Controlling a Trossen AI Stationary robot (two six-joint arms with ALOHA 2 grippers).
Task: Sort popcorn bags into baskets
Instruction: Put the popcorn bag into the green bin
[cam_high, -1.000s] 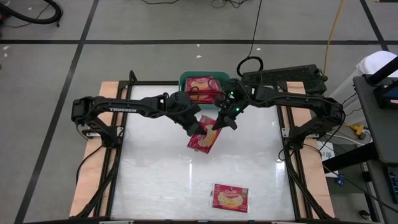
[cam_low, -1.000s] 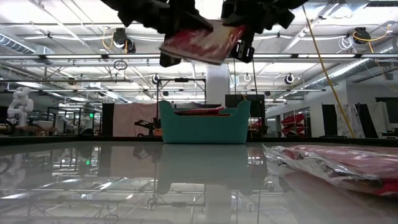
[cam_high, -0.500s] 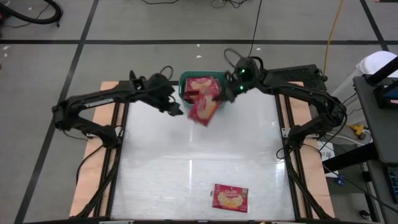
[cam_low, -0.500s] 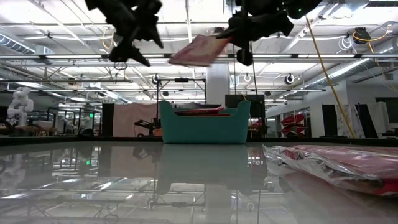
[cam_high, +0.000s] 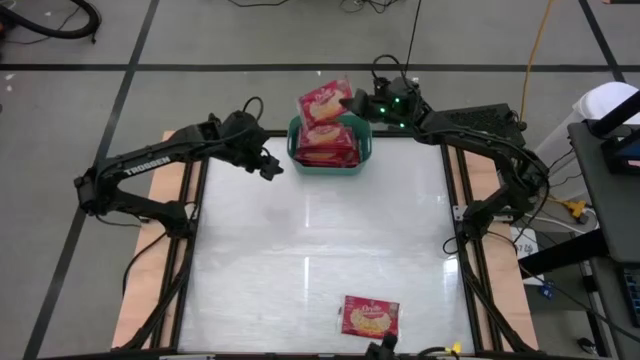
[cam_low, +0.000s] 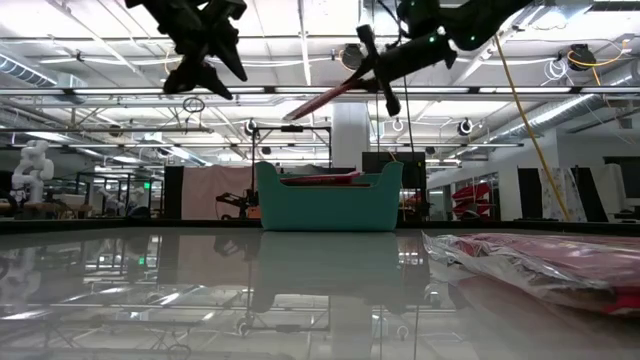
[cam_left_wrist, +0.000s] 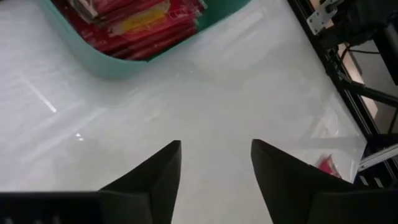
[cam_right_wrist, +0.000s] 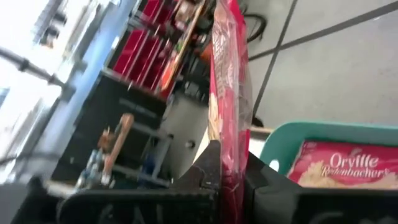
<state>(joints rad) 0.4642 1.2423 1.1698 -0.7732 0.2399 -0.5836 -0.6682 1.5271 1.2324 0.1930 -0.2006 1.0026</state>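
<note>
On the glossy white table in a workshop, the right gripper pinches a bag above the full tub, the left gripper empty and spread, one packet near the front edge.

- You were working in a big robotics lab or industrial test hall, not a home.
- The floor around your table was bare grey concrete marked off with dark tape lines.
- Overhead, the low view showed exposed steel trusses, pipes and hanging lamps.
- A white humanoid robot stood at the far end of the room.
- Loose cables ran across the floor behind the rig.
- Red storage bins on racks sat beyond the table.
</note>
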